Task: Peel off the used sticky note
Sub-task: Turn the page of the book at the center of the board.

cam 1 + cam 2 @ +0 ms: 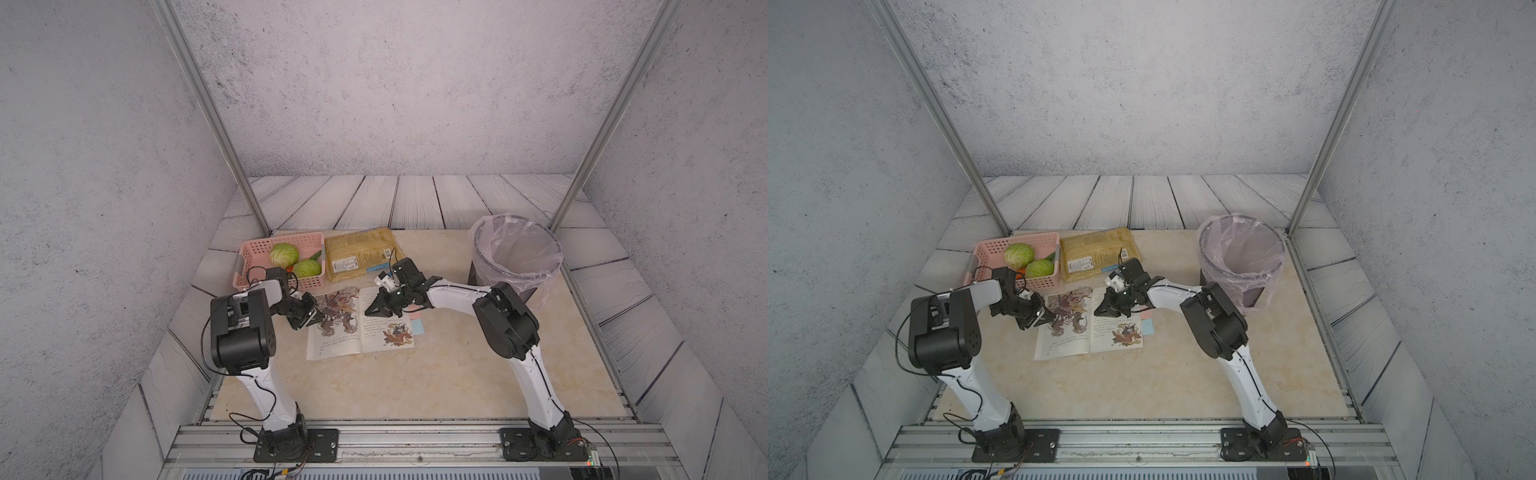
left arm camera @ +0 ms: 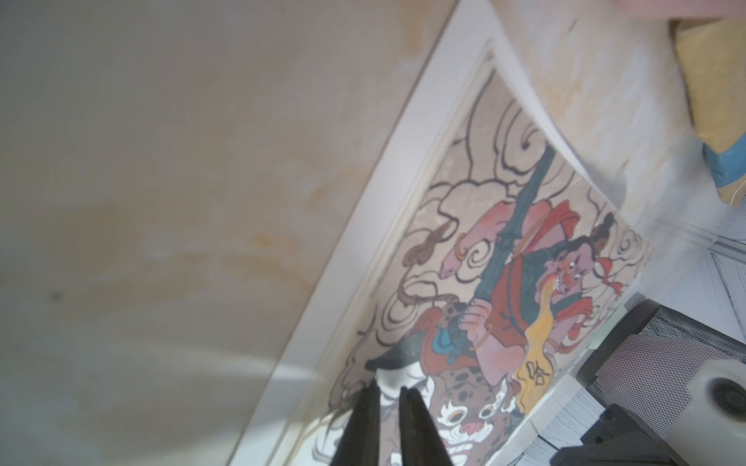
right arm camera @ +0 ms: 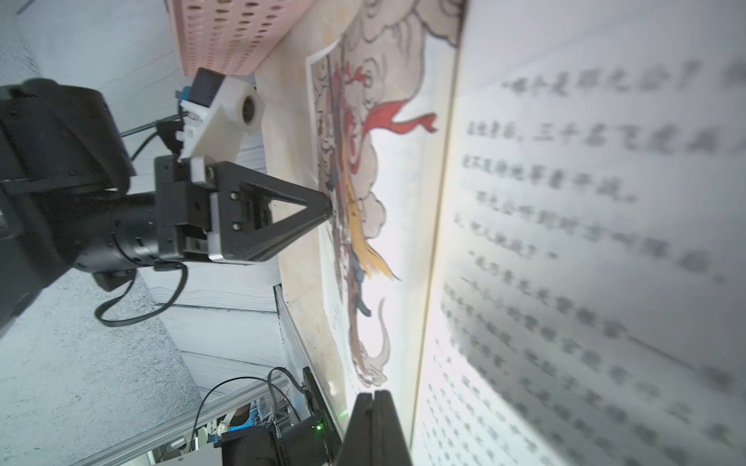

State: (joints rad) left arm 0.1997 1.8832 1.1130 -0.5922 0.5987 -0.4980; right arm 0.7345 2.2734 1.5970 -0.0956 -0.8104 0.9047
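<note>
Only the top views show the sticky notes at the book's right edge, mid-frame, whereas the right wrist view shows the left gripper closed with its tips against the picture page and the right gripper closed and empty.

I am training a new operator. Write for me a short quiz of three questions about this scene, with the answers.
1. True or false: the bin stands upright.
2. What lies in the pink basket? A cabbages, B cups, C books.
3. Fill in: the left fingers and right fingers are both ____.
Key: 1 true; 2 A; 3 shut.
</note>
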